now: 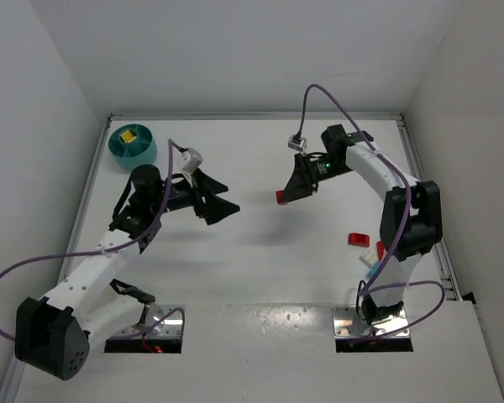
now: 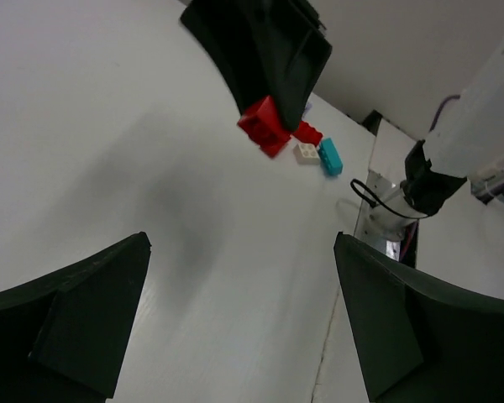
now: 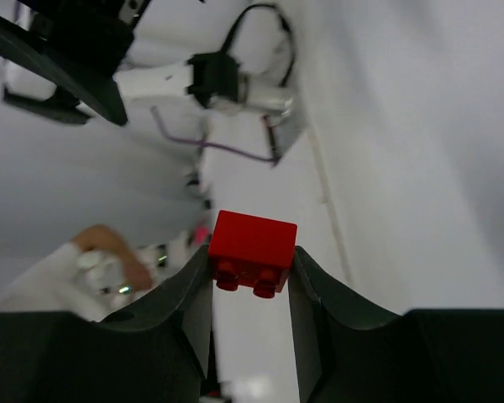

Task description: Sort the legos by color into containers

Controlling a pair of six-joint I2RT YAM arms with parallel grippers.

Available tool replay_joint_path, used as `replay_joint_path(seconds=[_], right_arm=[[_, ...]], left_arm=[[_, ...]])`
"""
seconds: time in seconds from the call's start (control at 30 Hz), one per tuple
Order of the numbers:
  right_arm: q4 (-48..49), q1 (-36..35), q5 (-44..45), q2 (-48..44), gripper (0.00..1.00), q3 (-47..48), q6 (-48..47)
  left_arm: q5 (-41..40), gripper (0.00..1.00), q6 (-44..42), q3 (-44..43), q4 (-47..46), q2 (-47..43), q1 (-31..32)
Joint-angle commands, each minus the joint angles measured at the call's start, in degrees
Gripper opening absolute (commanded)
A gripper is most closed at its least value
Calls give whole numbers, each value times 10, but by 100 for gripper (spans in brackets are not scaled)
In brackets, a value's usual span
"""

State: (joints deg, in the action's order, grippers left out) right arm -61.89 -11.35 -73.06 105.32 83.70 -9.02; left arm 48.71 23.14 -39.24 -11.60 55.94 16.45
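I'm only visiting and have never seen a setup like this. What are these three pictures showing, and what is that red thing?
You are looking at two robot arms bolted to a white table. The wide picture comes from a camera above and behind them. The other two come from small cameras on each wrist, so each shows its own dark fingers.

The right gripper is pinching a red toy brick between its fingers. You can see the same brick in the overhead view and from the left wrist. The left gripper is wide open and holds nothing.

On the table near the right arm lie more bricks: a red one, a white one and a cyan one. In the far left corner sits a teal bowl with something yellow inside.
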Motion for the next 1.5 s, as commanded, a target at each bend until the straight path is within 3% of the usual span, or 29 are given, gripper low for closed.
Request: replay_joint_path(seconds=[0.0,0.27,0.43,0.8,1.03,1.27,1.37,1.47], right_arm=[[145,-27,-196,0,2,-27,146],[77,-53,-196,41,2,19,114],[112,-78,-196,31,1,19,144],[184,-111,-196,14,1,-18,226],[235,-122,-196,14,1,-28,276],[266,-127,-196,14,1,-42,317],[273,-127,-196,9,1,-35,325],[279,-122,-196,9,1,-29,331]], left_arm=[[-49,96,-104,-50,36,28,79],[-55,94,-199,-119,92,107,138],[-87,93,-262,-154,131,136,162],[-99,90,-286,-180,136,161,179],[-80,78,-291,-185,136,161,184],[-74,52,-296,-190,136,161,184],[-74,32,-302,-190,148,161,184],[-79,26,-314,-196,174,161,184]])
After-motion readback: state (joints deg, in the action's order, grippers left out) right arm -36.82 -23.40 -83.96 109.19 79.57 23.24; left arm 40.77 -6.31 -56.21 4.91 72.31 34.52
